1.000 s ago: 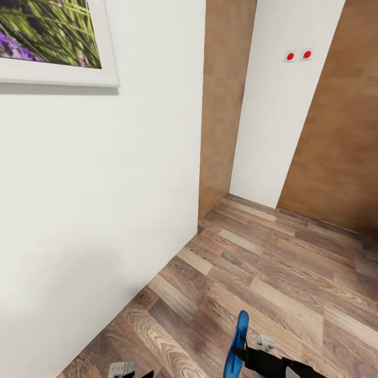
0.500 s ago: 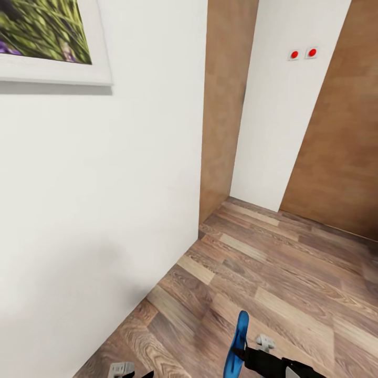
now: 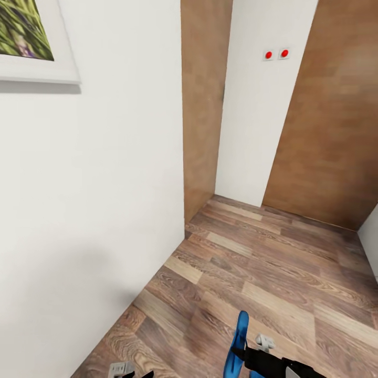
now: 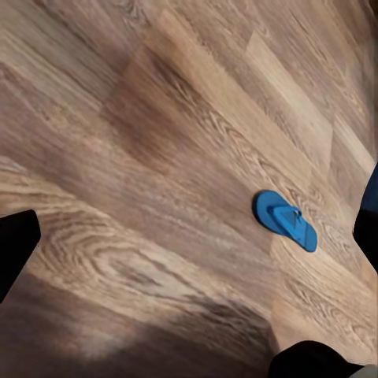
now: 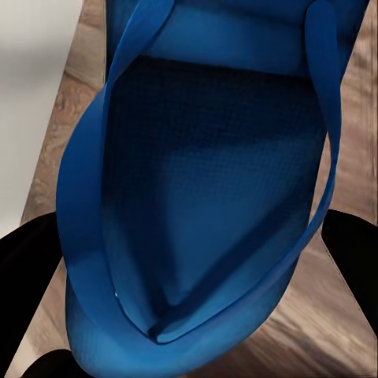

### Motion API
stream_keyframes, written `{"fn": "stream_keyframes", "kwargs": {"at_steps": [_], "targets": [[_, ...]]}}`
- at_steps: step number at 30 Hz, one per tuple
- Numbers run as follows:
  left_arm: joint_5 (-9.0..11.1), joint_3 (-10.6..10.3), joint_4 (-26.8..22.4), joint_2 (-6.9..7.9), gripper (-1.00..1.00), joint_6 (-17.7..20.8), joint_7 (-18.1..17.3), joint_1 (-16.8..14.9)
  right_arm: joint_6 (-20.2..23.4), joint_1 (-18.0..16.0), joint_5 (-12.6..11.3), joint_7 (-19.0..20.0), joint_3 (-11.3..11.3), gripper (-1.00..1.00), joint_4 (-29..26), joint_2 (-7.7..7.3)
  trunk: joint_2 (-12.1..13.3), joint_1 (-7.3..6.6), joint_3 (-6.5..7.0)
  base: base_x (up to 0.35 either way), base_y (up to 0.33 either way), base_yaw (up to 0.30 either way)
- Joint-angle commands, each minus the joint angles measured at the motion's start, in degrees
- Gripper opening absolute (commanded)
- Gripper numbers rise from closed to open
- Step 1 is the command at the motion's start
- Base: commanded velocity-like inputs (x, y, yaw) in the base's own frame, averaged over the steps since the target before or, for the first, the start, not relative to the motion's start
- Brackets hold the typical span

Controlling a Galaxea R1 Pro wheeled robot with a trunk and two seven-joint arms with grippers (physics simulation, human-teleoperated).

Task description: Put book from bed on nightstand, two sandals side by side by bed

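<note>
At the far left of our head view we see one framed picture (image 3: 23, 39) on the white wall (image 3: 94, 199), green foliage inside a white frame. To its right stands one brown wood panel (image 3: 202, 105), then a narrow white wall strip (image 3: 257, 121) carrying two red dots (image 3: 276, 53) side by side, then a second brown panel (image 3: 331, 121). The plank floor (image 3: 262, 273) runs from these walls toward us.

We count two sandals. One sandal (image 3: 237, 346) stands on edge at the bottom of our head view, toe down, in our right gripper (image 3: 247, 354), whose dark fingers close across it. In the right wrist view that same sandal (image 5: 205, 181) sits close before the camera, its two thin straps meeting in a point, with a dark finger (image 5: 31, 276) at one side and another at the other side, both touching it. So the right claw is clamped on this sandal.

The second sandal (image 4: 285, 220) lies flat on the floor in the left wrist view, strap side up, well apart from the dark fingertips (image 4: 16, 248) that frame that view. Those tips stand wide apart with nothing between them, so the left claw is spread. In our head view only a grey part of the left gripper (image 3: 122, 369) peeks in at the bottom edge.
</note>
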Motion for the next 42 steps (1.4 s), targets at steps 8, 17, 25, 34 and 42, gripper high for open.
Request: {"fn": "stream_keyframes", "kwargs": {"at_steps": [8, 17, 25, 34, 42], "targets": [[0.16, 0.07, 0.05, 0.0, 1.0, -0.1, -0.24, -0.02, 0.34, -0.03, -0.4, 0.19, 0.03, -1.0, -0.03, 0.0, -0.02, -0.01, -0.22, 0.0, 0.0, -0.275], [0.15, 0.07, 0.05, 0.0, 1.0, -0.1, -0.24, -0.02, 0.34, -0.03, -0.4, 0.19, 0.03, -1.0, -0.03, 0.0, -0.02, -0.01, -0.4, 0.0, 0.0, -0.275], [0.15, 0.07, 0.05, 0.0, 1.0, -0.1, -0.24, -0.02, 0.36, -0.03, -0.4, 0.19, 0.03, -1.0, -0.03, -0.01, -0.02, -0.01, -0.58, 0.0, 0.0, -0.275], [0.15, 0.07, 0.05, 0.0, 1.0, -0.1, -0.24, -0.02, 0.34, -0.03, -0.4, 0.19, 0.03, -1.0, -0.03, 0.01, -0.02, -0.01, -0.78, 0.0, 0.0, -0.275], [0.16, 0.07, 0.05, 0.0, 1.0, -0.1, -0.23, -0.02, 0.34, -0.03, -0.4, 0.19, 0.03, -1.0, -0.03, -0.01, -0.02, -0.01, -0.96, 0.0, 0.0, -0.275]]}}
